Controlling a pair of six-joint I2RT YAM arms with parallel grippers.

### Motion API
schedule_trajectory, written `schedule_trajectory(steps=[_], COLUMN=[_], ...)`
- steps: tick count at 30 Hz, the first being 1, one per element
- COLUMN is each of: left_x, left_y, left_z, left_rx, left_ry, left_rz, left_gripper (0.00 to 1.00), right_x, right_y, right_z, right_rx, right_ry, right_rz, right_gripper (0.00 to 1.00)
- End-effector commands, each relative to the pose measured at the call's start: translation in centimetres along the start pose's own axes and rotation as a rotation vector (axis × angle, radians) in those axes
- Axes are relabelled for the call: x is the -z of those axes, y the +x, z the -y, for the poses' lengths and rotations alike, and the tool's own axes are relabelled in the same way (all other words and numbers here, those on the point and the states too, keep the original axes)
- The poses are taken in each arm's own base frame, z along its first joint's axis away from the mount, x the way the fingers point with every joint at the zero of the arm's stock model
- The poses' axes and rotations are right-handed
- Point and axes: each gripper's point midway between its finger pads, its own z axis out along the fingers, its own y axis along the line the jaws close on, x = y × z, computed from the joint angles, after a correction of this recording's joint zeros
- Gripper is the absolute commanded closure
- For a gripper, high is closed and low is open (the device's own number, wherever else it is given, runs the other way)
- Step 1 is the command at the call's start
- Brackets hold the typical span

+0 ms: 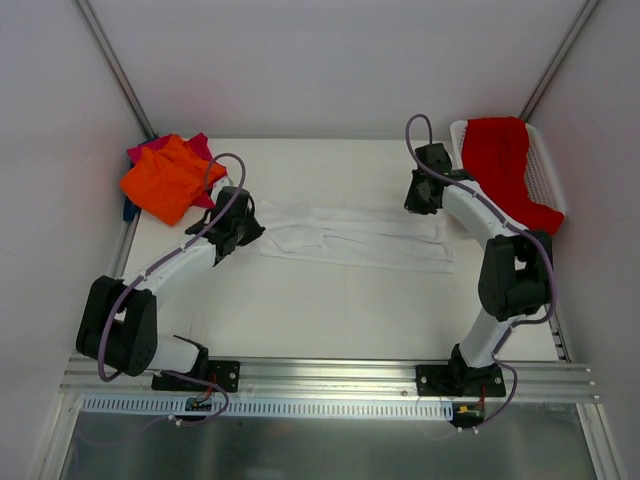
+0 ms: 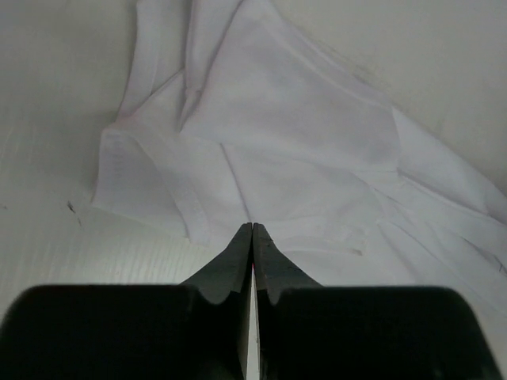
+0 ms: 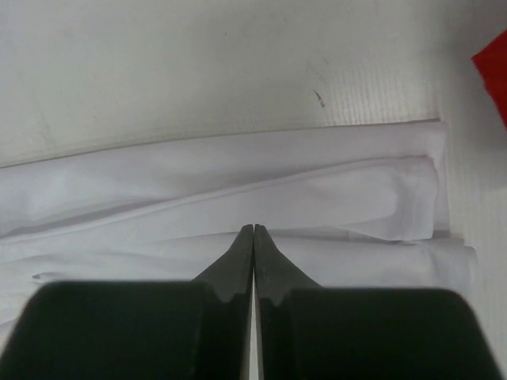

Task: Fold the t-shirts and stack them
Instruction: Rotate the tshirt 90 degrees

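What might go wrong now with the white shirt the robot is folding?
The jaws are shut at both ends of the white shirt; if they pinch only the top layer, the folds may pull open. Its left end looks crumpled, so the next fold might come out crooked. The red shirt lies beside the right arm and could get snagged.

Across mid-counter (image 1: 300,320), left to right: folded t-shirt (image 1: 350,238). At its left end: left gripper (image 1: 252,232). Near its right end: right gripper (image 1: 416,207). Far left corner: piled t-shirts (image 1: 165,180). Far right corner: basket (image 1: 546,168), single t-shirt (image 1: 500,158) lying in it.
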Motion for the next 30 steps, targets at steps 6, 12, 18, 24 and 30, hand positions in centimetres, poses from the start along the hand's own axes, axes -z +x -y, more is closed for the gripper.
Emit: schedule_trajectory(steps=[6,12,18,24,30], left_x=[-3.4,-4.8,-5.6,-7.4,-9.4], left_y=[2.4,3.7,5.4,5.9,4.2], left_z=[-1.1,-1.4,-2.5,-2.5,-1.2], left_rx=[0.144,0.147,0.183,0.181,0.149], left_ry=[-0.097,-0.122,-0.178,-0.213,-0.214], left_rz=[-0.057,-0.105,-0.155,-0.186,-0.202], left_gripper=[1.0,1.0,1.0,1.0,1.0], right_x=[-4.7,-6.6,-7.0,-5.9,-3.7], right_y=[0.5,2.1,3.5,4.3,8.5], right_z=[-0.3,0.6,1.4,1.9,0.6], right_rx=[0.009,-0.022,-0.035,-0.052,-0.107], right_ry=[0.025,0.024,0.027,0.01,-0.121], right_rz=[-0.073,-0.147,-0.166,-0.174,-0.198], right_gripper=[1.0,0.99,0.99,0.99,0.99])
